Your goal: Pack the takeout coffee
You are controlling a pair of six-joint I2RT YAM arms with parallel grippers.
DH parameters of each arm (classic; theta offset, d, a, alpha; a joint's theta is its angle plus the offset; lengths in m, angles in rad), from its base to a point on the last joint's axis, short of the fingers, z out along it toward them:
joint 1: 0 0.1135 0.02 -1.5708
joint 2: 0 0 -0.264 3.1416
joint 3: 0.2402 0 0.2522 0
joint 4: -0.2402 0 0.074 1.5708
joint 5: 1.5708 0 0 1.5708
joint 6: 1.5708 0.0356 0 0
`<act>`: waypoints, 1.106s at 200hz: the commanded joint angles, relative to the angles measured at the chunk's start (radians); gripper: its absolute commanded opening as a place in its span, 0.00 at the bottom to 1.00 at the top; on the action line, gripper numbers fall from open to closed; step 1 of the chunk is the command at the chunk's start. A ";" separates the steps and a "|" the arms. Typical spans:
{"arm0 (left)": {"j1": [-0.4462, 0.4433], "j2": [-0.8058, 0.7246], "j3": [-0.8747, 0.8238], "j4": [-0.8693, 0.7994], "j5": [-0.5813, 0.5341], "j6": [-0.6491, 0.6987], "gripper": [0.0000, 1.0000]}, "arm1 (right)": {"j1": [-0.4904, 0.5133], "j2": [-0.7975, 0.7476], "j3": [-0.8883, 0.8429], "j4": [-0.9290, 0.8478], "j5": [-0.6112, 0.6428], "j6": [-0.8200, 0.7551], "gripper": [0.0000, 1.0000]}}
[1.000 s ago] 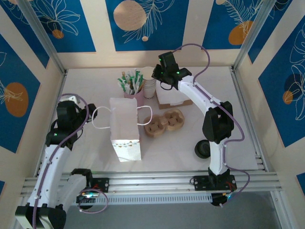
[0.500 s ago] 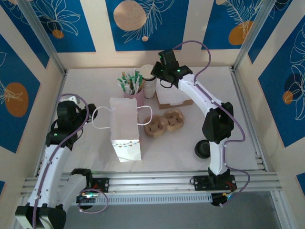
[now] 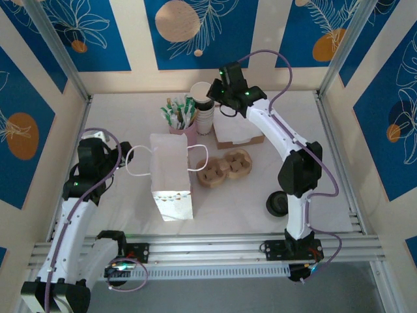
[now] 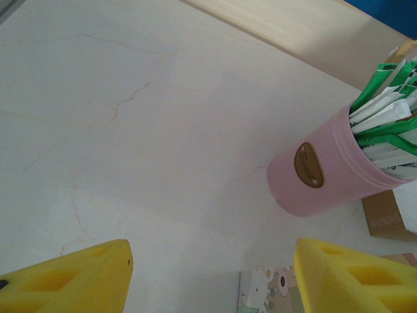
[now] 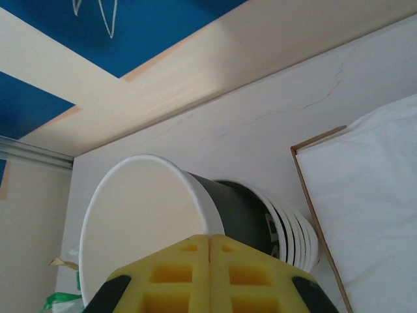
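**Near right.** A black disc [image 3: 275, 204] lies on the table [image 3: 228, 212] beside the right arm's base, partly hidden by the arm. I cannot tell whether it is a bare lid or caps a cup.

**Near left.** My left gripper [image 4: 210, 279] hovers over bare tabletop, its yellow fingers [image 4: 71, 280] wide apart with nothing between them. It sits just left of the bag [image 3: 171, 175]. I judge it is parked there to steady the bag when packing comes.

**Centre.** The white bag has a handle looped out to each side. I cannot tell whether its mouth is open. A moulded-pulp carrier [image 3: 225, 167] lies just to its right, probably waiting to seat a cup.

**Beyond.** A pink holder [image 4: 319, 173] of green-and-white packets stands behind the bag. The stack [image 5: 293, 231] of white cups is just beside it, and a napkin tray [image 3: 238, 134] sits to the right of the stack.

**Far centre.** My right gripper [image 5: 210, 244] has its fingers pressed together on the rim wall of the top cup [image 5: 140, 215]. The cup is tilted, mouth up and to the left. Its base is at the stack's mouth, and I cannot tell whether it is clear of it. I judge the rim is pinched because nesting leaves little else exposed, and the tilt should break the nest. The cup carries no lid. I take it for the coffee in the making, so capping and bagging are not yet done.
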 commanded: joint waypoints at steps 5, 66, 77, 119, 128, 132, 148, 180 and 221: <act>0.007 -0.013 -0.012 0.016 -0.020 -0.010 0.67 | -0.007 -0.062 0.041 -0.002 0.001 0.014 0.00; 0.007 -0.012 -0.012 0.015 -0.023 -0.009 0.67 | -0.016 -0.118 0.057 0.009 -0.019 -0.004 0.00; 0.007 -0.013 -0.012 0.015 -0.026 -0.009 0.67 | -0.019 -0.136 0.058 0.006 -0.022 -0.009 0.00; 0.007 -0.014 -0.012 0.014 -0.036 -0.008 0.68 | -0.019 -0.226 0.038 -0.002 -0.037 -0.045 0.00; 0.007 -0.014 -0.012 0.013 -0.039 -0.007 0.68 | -0.019 -0.250 0.025 -0.004 -0.039 -0.050 0.00; 0.007 -0.014 -0.012 0.012 -0.040 -0.007 0.68 | -0.019 -0.262 0.019 -0.003 -0.040 -0.054 0.00; 0.007 -0.013 -0.012 0.013 -0.042 -0.006 0.68 | -0.019 -0.313 -0.017 -0.008 -0.037 -0.063 0.00; 0.007 -0.016 -0.010 0.011 -0.045 -0.001 0.68 | -0.019 -0.449 -0.144 -0.014 -0.029 -0.082 0.00; 0.007 -0.016 -0.012 0.011 -0.048 0.001 0.68 | -0.022 -0.664 -0.335 -0.051 0.024 -0.100 0.00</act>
